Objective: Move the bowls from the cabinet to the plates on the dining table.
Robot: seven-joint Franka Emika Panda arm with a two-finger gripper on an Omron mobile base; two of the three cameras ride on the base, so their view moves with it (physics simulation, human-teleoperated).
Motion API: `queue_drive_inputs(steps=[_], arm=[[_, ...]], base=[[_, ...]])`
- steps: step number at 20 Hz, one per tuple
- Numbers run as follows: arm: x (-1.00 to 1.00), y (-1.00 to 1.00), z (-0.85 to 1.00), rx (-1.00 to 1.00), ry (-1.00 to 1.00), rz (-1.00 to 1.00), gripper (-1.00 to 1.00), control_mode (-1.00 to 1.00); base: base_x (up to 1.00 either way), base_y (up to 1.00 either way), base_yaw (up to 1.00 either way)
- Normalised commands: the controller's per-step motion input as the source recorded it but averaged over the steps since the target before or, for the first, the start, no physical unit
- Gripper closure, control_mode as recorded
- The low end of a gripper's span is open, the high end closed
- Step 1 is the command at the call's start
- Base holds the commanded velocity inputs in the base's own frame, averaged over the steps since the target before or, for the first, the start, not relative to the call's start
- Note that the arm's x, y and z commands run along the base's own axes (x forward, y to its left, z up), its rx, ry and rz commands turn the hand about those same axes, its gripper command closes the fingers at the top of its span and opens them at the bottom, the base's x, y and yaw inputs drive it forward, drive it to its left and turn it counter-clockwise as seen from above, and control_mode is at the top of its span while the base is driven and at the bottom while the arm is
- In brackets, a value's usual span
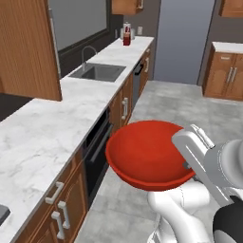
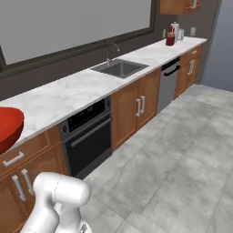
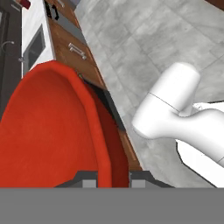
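Observation:
A glossy red bowl (image 1: 144, 153) hangs in the air over the floor beside the counter, tilted a little. My gripper (image 1: 188, 166) is shut on its right rim. In the hand view the red bowl (image 3: 48, 131) rises on edge at the left, and its rim runs down between the two fingertips of the gripper (image 3: 113, 178). Part of the bowl (image 2: 8, 126) juts in at the left edge of the right base view. A reddish-brown cabinet door (image 1: 28, 47) stands at the upper left. The plates and the dining table are out of view.
A long marble counter (image 1: 52, 118) runs along the left with a sink (image 1: 97, 72) and tap, a black oven (image 2: 86, 136) and a dishwasher (image 2: 167, 86) below. A red bottle (image 1: 126, 37) stands at its far end. Grey tiled floor (image 2: 182, 159) lies open to the right.

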Motion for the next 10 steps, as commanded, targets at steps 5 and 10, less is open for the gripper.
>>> queue_drive_inputs(steps=[5,10], arm=[[0.00,0.00,0.00,0.00,0.00,0.00,1.00,1.00],[0.00,0.00,0.00,0.00,0.00,0.00,1.00,1.00]], base=[[0.00,0.00,-0.25],[0.00,0.00,-0.25]])
